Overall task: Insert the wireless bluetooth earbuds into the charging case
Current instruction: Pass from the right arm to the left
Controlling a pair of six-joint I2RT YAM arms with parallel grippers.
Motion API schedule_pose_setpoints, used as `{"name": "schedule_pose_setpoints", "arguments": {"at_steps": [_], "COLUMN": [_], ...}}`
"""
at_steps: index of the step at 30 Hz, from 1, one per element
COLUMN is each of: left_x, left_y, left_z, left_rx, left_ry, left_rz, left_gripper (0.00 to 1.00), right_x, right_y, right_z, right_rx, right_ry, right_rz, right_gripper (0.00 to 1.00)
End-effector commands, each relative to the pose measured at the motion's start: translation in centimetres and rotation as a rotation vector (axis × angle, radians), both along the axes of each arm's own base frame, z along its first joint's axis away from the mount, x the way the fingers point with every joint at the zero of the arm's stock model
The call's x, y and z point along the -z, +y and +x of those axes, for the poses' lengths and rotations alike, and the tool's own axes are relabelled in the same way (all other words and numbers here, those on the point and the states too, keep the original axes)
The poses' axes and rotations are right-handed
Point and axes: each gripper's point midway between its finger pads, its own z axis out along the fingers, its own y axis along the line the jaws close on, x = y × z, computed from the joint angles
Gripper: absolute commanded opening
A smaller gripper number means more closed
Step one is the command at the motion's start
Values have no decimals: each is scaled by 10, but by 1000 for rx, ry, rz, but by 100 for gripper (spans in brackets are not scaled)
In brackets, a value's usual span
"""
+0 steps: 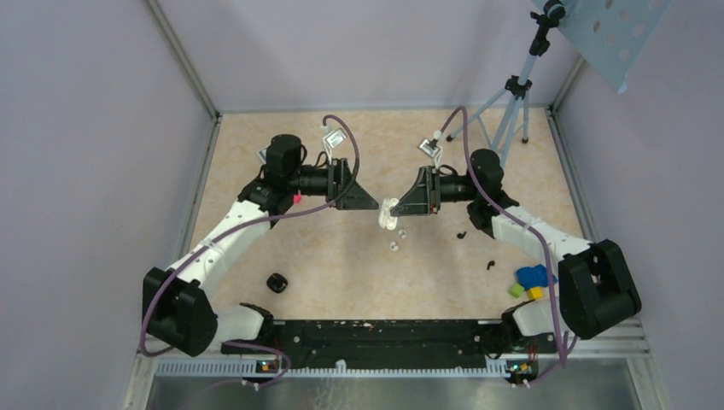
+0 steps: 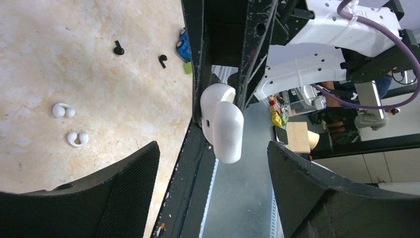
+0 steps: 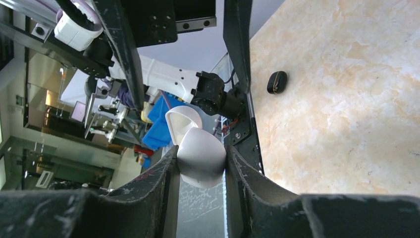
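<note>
My right gripper (image 3: 200,154) is shut on a white charging case (image 3: 202,161) with its lid (image 3: 182,118) open, held above the table at mid-scene (image 1: 388,213). My left gripper (image 1: 369,203) is open and empty; it faces the case (image 2: 224,126), which hangs between and just beyond its spread fingers. Two white earbuds (image 1: 401,232) (image 1: 394,247) lie on the table below the case, and also show in the left wrist view (image 2: 63,110) (image 2: 78,139). Two black earbuds (image 1: 462,234) (image 1: 491,264) lie to the right.
A black charging case (image 1: 276,283) lies shut at the front left, also in the right wrist view (image 3: 277,82). Coloured toy blocks (image 1: 531,280) sit by the right arm's base. A tripod (image 1: 512,111) stands at the back right. Walls enclose the table.
</note>
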Motion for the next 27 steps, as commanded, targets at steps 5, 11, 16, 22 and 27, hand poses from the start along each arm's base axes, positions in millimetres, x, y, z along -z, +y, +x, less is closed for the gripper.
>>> {"name": "schedule_pose_setpoints", "arguments": {"at_steps": [5, 11, 16, 22, 27], "left_x": [-23, -18, -20, -20, -21], "left_y": [6, 3, -12, -21, -22], "left_z": [-20, -33, -36, -33, -30], "left_rx": [29, 81, 97, 103, 76], "left_ry": [-77, -46, -69, -70, -71], "left_rz": [-105, -142, -139, -143, -149], "left_gripper": [84, 84, 82, 75, 70], "right_x": [-31, -32, -34, -36, -34], "right_y": [2, 1, 1, 1, 1], "right_z": [-4, -5, -6, -7, -7], "right_rx": [-17, -16, -17, -20, -19], "right_ry": [-124, -122, -121, -118, -116], "right_rz": [50, 61, 69, 70, 68], "right_gripper": [0, 0, 0, 0, 0]}}
